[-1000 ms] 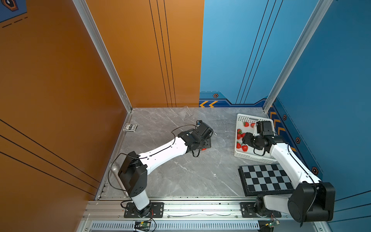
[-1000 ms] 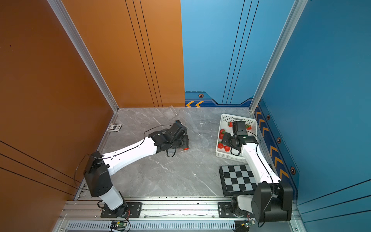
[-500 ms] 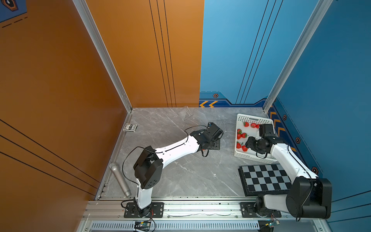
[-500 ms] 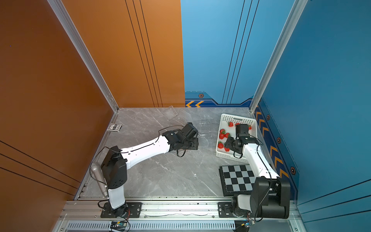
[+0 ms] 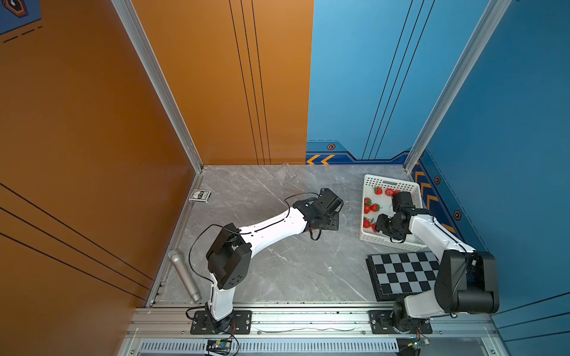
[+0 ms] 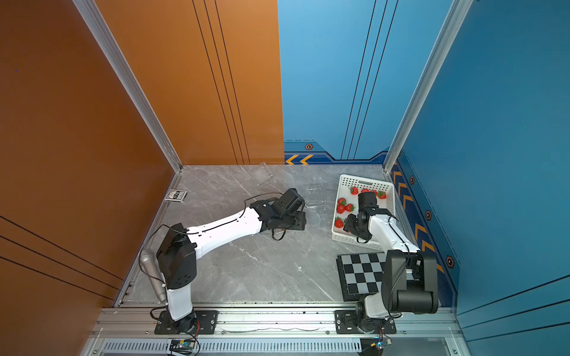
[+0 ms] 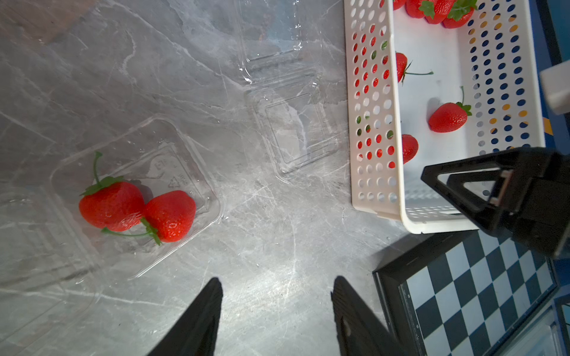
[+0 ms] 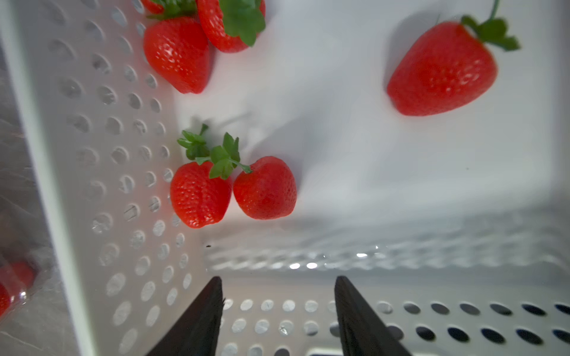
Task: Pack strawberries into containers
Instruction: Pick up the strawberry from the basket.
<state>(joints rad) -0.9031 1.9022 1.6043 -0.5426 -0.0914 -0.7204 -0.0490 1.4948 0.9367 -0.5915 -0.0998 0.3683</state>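
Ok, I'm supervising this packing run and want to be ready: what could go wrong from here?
1. Two strawberries lie touching against the basket wall; the open right gripper could pinch both or jam on the wall.
2. The clear container holding two berries is hard to see on the table; the open left gripper might nudge it.

Red strawberries [image 8: 265, 188] with green caps; a white basket [image 7: 373, 123] dotted with round holes; clear containers [image 7: 172, 166]; a grey veined marble desk [image 5: 277, 271]; a black-and-silver chequered board [image 5: 401, 274]; an orange wall [image 5: 216, 77]; a blue wall [image 5: 354, 77].
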